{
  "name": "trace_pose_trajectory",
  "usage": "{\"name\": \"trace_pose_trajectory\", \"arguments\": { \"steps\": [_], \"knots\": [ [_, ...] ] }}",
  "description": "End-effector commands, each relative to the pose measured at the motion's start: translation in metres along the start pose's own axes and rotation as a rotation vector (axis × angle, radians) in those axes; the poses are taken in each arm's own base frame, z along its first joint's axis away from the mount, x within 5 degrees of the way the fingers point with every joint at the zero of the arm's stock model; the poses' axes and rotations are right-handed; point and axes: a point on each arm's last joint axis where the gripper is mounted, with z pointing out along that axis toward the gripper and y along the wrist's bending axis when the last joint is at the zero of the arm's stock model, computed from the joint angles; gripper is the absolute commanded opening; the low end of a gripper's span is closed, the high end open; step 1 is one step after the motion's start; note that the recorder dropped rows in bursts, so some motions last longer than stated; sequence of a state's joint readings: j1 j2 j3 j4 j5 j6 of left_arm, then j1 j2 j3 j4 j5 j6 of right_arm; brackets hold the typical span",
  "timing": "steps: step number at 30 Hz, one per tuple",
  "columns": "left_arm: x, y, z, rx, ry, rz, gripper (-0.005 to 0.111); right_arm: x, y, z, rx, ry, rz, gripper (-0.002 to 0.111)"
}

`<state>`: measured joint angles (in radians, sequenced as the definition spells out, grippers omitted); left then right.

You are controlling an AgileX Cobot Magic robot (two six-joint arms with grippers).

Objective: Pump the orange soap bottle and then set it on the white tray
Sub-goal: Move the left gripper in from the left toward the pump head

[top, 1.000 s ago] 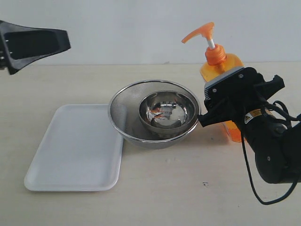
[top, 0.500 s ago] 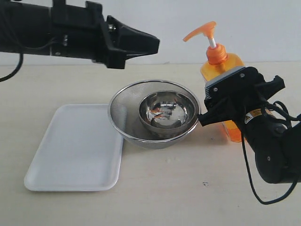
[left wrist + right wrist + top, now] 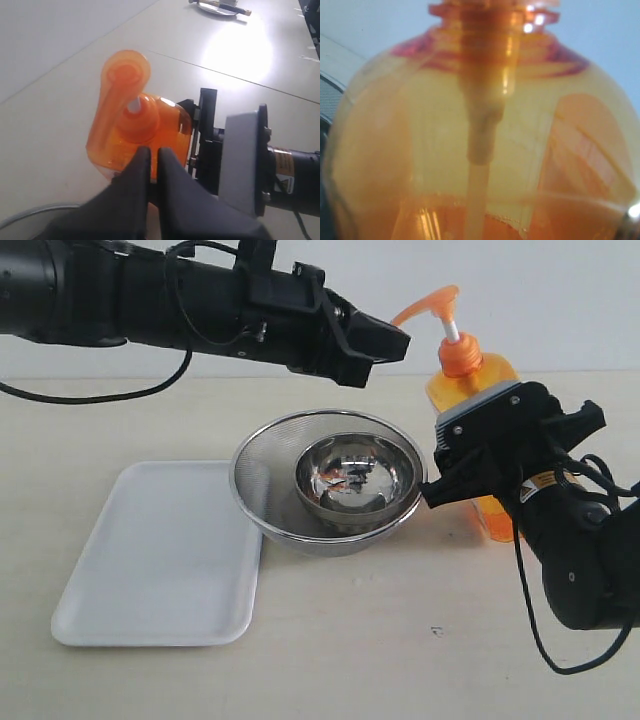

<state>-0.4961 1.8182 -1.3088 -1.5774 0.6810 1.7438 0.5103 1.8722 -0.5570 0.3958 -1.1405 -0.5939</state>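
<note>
Step in hand: judged to be the pump stroke, not yet begun; the pump head [image 3: 432, 306] stands fully raised on its white stem.
Left gripper [image 3: 150, 151]: jaws pressed together, holding nothing. The pump head lies just ahead of the closed tips and slightly above them, apart from them.
Right gripper [image 3: 478, 462]: jaws set wide about the body of the orange soap bottle [image 3: 470, 375], by appearance clamping it. The bottle is held tilted between them, its top leaning to the left.
White tray [image 3: 160, 550]: well apart from both jaws, past the steel bowl [image 3: 355, 475] nested in the mesh bowl [image 3: 262, 490].
Method advised: bring the closed tips over the broad crown above the stem. Press down along the stem's line, since the thin spout end would lever sideways. The right jaws must hold firm throughout.
Materials: bottle of translucent orange plastic, glossy and rounded at the shoulder, likely slippery. Dip tube pale and straight inside. Tray matte white, with a shallow rim and rounded corners.
</note>
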Motion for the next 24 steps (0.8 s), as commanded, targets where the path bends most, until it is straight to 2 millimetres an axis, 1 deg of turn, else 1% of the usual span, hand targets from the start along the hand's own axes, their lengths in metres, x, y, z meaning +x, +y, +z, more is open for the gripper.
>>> {"name": "trace_pose_trajectory", "arguments": {
  "steps": [1, 3, 11, 15, 18, 20, 22, 24],
  "knots": [
    [-0.006, 0.007, 0.007, -0.031, -0.013, 0.017, 0.005, -0.013, -0.005, -0.001, 0.031, -0.089, -0.010, 0.000],
    [-0.009, 0.009, 0.009, -0.028, -0.021, 0.013, 0.005, -0.013, -0.005, -0.001, 0.029, -0.090, -0.011, 0.000],
    [-0.006, 0.015, 0.010, -0.088, -0.001, 0.024, 0.005, -0.013, -0.005, -0.001, 0.028, -0.089, -0.011, 0.000],
    [-0.009, 0.009, 0.008, -0.039, -0.003, 0.029, 0.005, -0.013, -0.005, -0.001, 0.028, -0.089, -0.011, 0.000],
    [-0.015, 0.001, -0.001, -0.010, 0.034, 0.075, 0.005, -0.013, -0.006, -0.001, 0.031, -0.089, -0.011, 0.000],
    [-0.023, -0.003, -0.010, -0.024, 0.048, 0.105, 0.005, -0.013, -0.006, -0.001, 0.031, -0.089, -0.011, 0.000],
    [-0.037, -0.006, -0.022, -0.070, 0.018, 0.115, 0.005, -0.012, -0.005, -0.001, 0.028, -0.085, -0.011, 0.000],
    [-0.055, -0.010, -0.037, -0.132, -0.035, 0.135, 0.005, -0.012, -0.005, -0.001, 0.026, -0.080, -0.039, 0.000]
  ]
}}
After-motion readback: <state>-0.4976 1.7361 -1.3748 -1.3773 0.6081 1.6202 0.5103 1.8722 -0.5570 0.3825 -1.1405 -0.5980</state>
